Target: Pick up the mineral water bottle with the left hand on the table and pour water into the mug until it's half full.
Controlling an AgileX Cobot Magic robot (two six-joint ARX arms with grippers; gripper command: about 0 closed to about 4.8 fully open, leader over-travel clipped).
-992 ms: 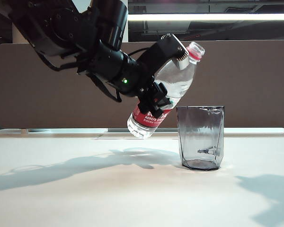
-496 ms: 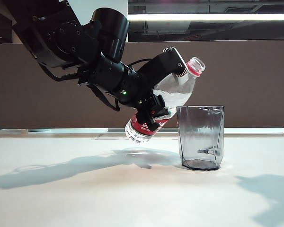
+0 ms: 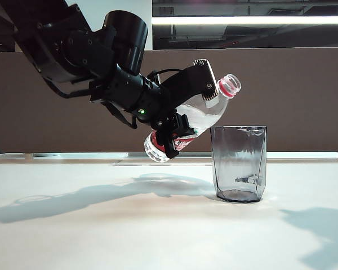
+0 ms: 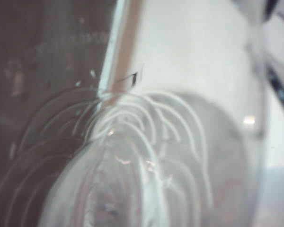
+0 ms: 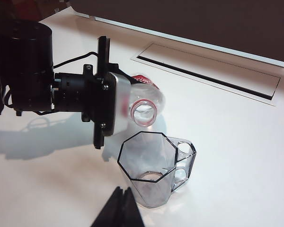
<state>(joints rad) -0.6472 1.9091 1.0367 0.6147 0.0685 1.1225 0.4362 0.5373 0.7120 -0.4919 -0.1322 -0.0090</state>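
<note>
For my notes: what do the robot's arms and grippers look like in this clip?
The left arm is matte black with a bulky cylindrical joint, thin black cables looping beside the wrist and a small green light. The left gripper is black with a toothed edge; the right wrist view shows pale grey finger pads. Of the right gripper, only dark, pointed fingers show.

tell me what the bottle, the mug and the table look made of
Bottle: clear thin plastic, it seems; ribbed see-through wall, red neck ring, printed label. It is tilted in the left pincer.
Mug: smoky grey, transparent and faceted, with a handle in the right wrist view; glass or hard plastic, can't tell.
Table: glossy white, probably laminate; it shows soft reflections.
</note>
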